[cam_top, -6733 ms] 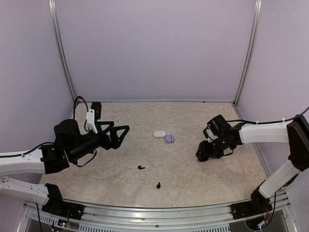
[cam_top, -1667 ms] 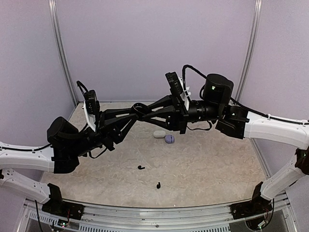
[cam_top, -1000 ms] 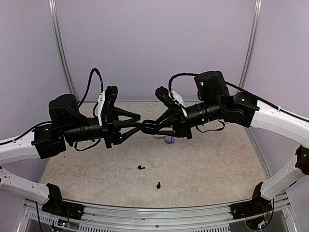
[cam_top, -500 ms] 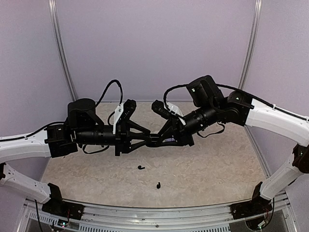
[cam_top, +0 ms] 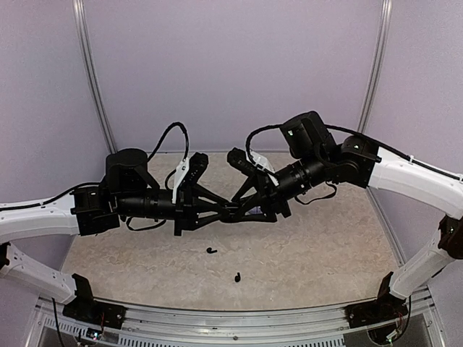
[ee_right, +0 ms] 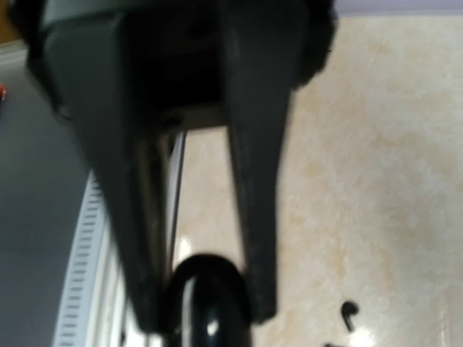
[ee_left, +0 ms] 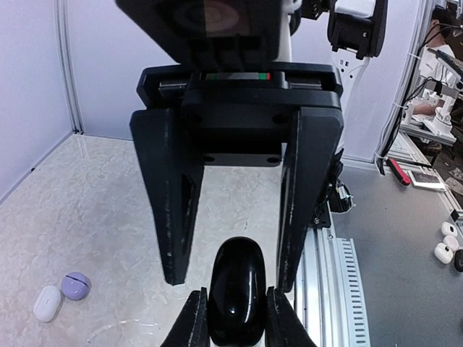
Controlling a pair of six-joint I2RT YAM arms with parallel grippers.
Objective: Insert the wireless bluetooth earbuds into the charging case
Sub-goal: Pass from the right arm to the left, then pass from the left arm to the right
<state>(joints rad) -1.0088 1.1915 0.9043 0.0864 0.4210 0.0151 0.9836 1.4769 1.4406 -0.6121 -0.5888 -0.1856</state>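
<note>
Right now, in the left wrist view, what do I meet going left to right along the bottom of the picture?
white case → lavender case → black case

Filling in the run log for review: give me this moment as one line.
left gripper: jaws shut on black case | right gripper: jaws open, either side of case | case aloft | two black earbuds on table

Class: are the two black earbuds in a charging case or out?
Out. The black earbuds lie loose on the table, while the black case is gripped in the air by the left gripper.
</note>
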